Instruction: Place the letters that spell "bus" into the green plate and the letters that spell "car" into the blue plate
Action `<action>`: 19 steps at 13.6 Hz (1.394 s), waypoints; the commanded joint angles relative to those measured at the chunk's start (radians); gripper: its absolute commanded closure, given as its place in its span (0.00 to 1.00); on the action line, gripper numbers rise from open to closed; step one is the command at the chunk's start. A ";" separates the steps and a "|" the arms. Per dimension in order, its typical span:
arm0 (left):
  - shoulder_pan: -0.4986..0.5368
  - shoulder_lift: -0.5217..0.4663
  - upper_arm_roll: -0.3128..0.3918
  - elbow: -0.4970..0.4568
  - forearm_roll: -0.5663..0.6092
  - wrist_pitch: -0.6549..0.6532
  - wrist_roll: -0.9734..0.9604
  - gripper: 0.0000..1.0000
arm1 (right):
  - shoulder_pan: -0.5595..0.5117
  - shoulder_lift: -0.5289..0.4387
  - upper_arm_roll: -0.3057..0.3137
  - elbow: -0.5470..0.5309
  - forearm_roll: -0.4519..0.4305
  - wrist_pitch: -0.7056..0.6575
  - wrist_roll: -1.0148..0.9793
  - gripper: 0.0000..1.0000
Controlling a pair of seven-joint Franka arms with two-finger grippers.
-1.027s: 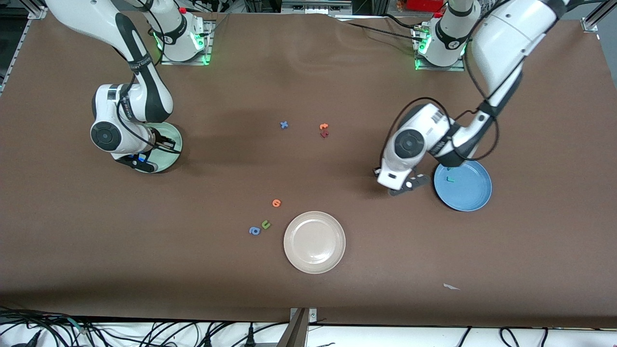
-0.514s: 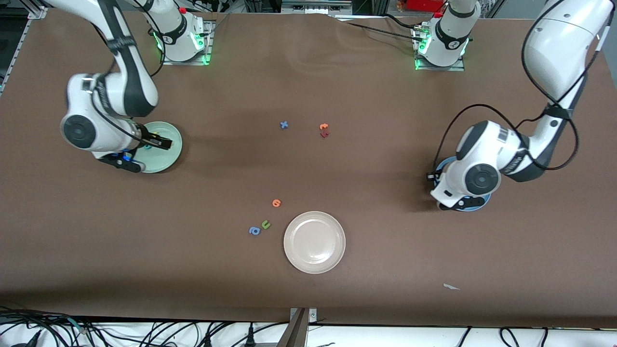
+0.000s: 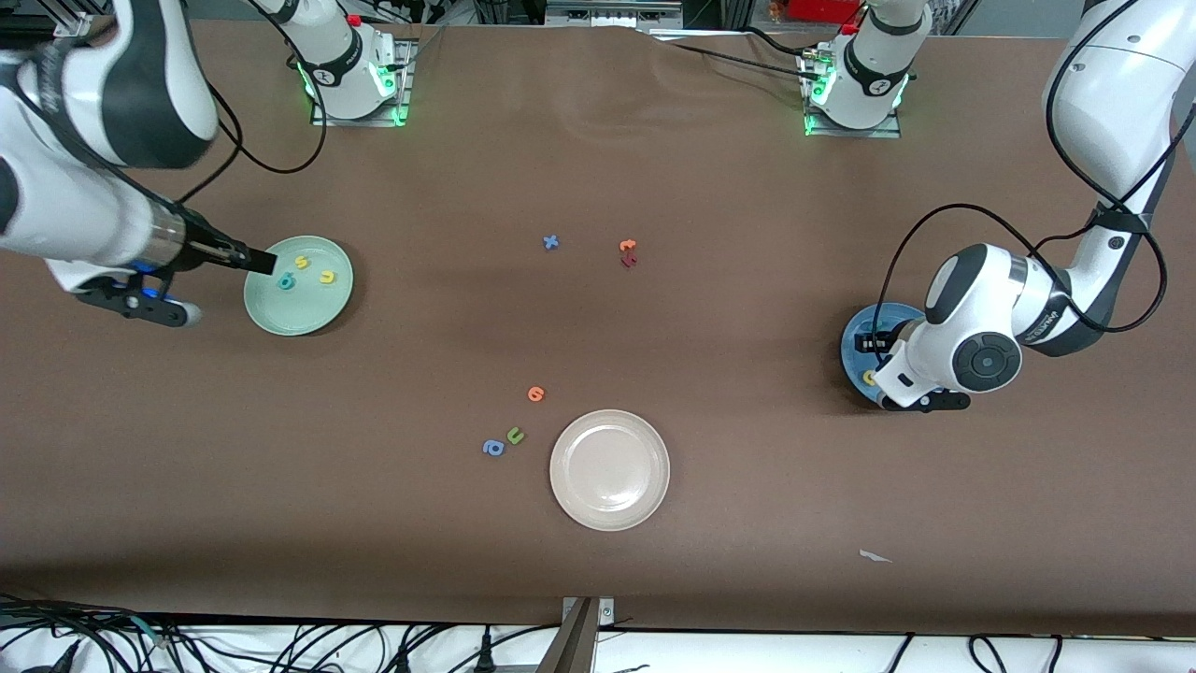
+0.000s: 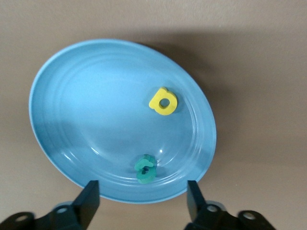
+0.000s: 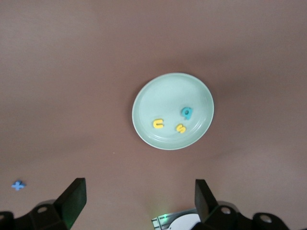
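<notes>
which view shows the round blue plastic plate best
The left wrist view: the round blue plastic plate fills it, with a yellow foam letter and teal foam inside. In the front view the left arm hides most of the plate. The right wrist view misses it.

The blue plate [image 4: 72, 110] looks like smooth glossy plastic, soft highlights running round its ridged rim; the yellow "a" [image 4: 163, 101] and the teal letters [image 4: 145, 168] lying in it look like matt foam, kind of spongy, no shine at all; the green plate [image 5: 158, 96] has a duller satin plastic look; the table [image 3: 598, 140] is covered in matt brown stuff, cloth-like, faintly wrinkled farther from the front camera than the cream plate [image 3: 609, 470], which is glossy.
</notes>
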 commanded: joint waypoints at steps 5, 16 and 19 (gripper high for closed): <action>0.061 -0.036 -0.009 0.051 -0.024 -0.049 0.017 0.00 | 0.002 0.005 -0.030 0.099 -0.008 -0.027 -0.214 0.00; -0.342 -0.278 0.582 0.092 -0.440 -0.133 0.405 0.00 | -0.217 -0.053 0.229 0.142 -0.096 -0.012 -0.208 0.00; -0.392 -0.402 0.633 0.089 -0.475 -0.133 0.425 0.00 | -0.214 -0.052 0.264 0.144 -0.094 -0.018 -0.202 0.00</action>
